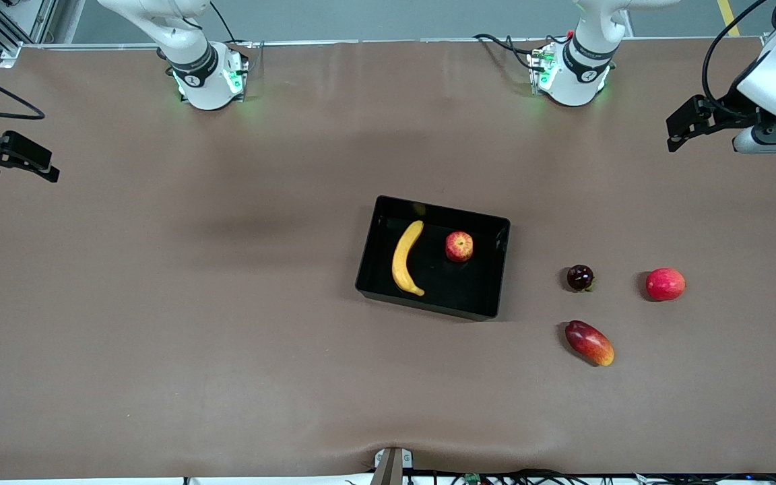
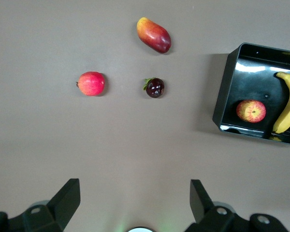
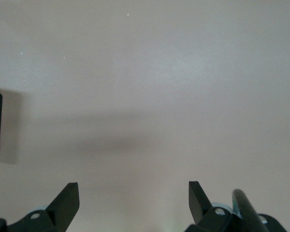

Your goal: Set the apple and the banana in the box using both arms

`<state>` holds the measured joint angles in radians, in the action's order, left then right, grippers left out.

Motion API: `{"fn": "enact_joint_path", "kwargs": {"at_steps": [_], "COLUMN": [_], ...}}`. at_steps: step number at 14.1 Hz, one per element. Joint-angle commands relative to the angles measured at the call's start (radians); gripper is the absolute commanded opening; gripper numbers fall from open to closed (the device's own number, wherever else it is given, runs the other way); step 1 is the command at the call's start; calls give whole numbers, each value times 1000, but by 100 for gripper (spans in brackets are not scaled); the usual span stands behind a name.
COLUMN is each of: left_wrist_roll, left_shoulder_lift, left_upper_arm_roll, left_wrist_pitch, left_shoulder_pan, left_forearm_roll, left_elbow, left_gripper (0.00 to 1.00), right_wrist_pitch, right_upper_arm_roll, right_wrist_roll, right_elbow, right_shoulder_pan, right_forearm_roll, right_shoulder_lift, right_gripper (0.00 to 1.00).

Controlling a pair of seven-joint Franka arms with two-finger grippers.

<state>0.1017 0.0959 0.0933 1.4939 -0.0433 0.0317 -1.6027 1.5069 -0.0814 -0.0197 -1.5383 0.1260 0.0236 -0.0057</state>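
Nearest the front camera: red-and-yellow mango (image 1: pixel 589 343) lying on the brown table (image 1: pixel 159 350), toward the left arm's end. Farther up, at 12 o'clock from the mango, a dark round fruit (image 1: pixel 580 277); at 3 o'clock from that, a pinkish-red pomegranate (image 1: pixel 665 283). All 3 apart from each other and outside the box.

At 9 o'clock from the dark fruit, mid-table: black box (image 1: pixel 482 306), holding 2 fruits. Banana (image 1: pixel 406 259) lying on the box floor at the side toward the right arm's end; apple (image 1: pixel 459 246) at 3 o'clock from it, apart from it, yellowish patch up.

Farthest up: left gripper (image 1: pixel 676 131) raised over bare table at that arm's end, jaws spread wide, gripping nothing. Right gripper (image 1: pixel 17 162) over bare table at the other end, jaws likewise wide apart and empty. Both arms waiting.
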Motion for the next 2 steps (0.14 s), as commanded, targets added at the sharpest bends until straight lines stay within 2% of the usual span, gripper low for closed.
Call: {"fn": "enact_joint_path", "kwargs": {"at_steps": [1, 2], "left_wrist_roll": [-13, -13], "left_shoulder_lift": [-2, -2], "left_upper_arm_roll": [0, 0], "left_wrist_pitch": [-17, -17], "left_shoulder_pan": [5, 3], "left_forearm_roll": [-7, -7], "left_elbow": [26, 26], "left_gripper": [100, 100], "right_wrist_pitch": [-13, -13], "right_upper_arm_roll": [-14, -14], "right_wrist_roll": [-14, -14], "right_elbow": [13, 13], "right_shoulder_pan": [23, 23], "right_forearm_roll": [12, 12], "right_shoulder_lift": [4, 4], "right_gripper": [100, 100]}}
